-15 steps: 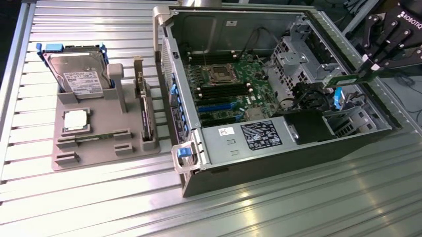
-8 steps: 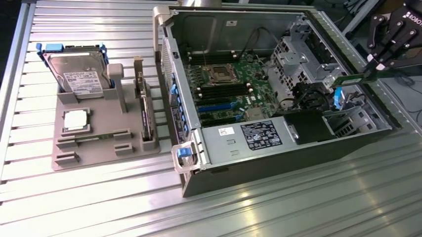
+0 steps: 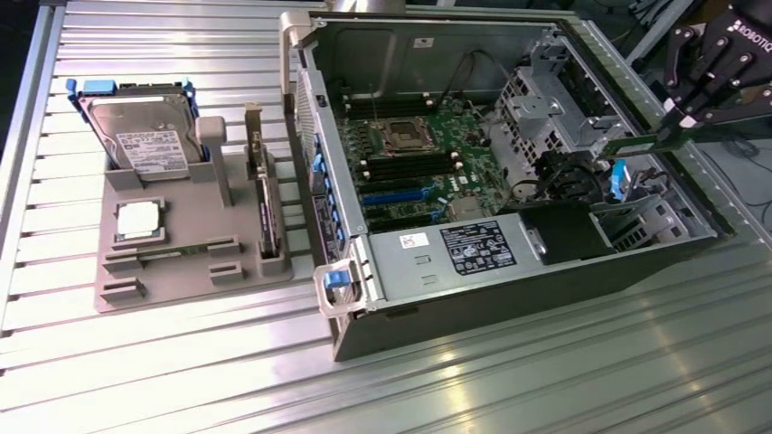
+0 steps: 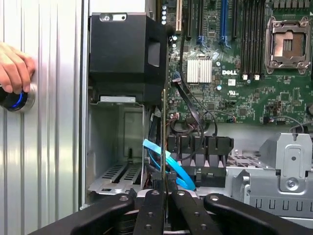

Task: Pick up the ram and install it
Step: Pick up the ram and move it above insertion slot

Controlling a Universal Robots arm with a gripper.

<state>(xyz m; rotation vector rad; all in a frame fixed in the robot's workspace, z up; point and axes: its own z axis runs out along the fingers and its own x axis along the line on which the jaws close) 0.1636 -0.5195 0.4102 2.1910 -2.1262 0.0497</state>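
Ram (image 3: 630,142) was clamped edge-on between the fingers of the end effector (image 3: 667,134), jaws together on it, upper right of the exterior view, held over the far rim of the open computer case (image 3: 350,325) and not yet in any slot. In the wrist view the ram (image 4: 163,132) showed as a thin vertical line rising from the fingers (image 4: 149,210).

Closest under it: blue cables (image 4: 168,164), a black connector block (image 4: 198,147) and the drive cage (image 3: 543,99). Next to those, a black shroud (image 4: 127,54). Risk, as I judge it: the stick hangs over clutter, so a low pass could snag a cable or clip the shroud or cage and twist the ram in the grip. The grip is on a narrow edge, so any knock could tilt it and it would meet the slot crooked.

Farther in: motherboard (image 3: 422,154), empty CPU socket (image 4: 287,45), black memory slots (image 4: 249,34) beside it, well apart from the ram. Power supply (image 3: 476,249) at the case's near side.

A hand (image 4: 14,68) rested on a blue-lit button (image 4: 17,100) on the slatted desk (image 3: 543,380).

Farthest, exterior view's left: grey tray (image 3: 181,276) with hard drive (image 3: 145,140), CPU chip (image 3: 139,220) and expansion card (image 3: 268,208).
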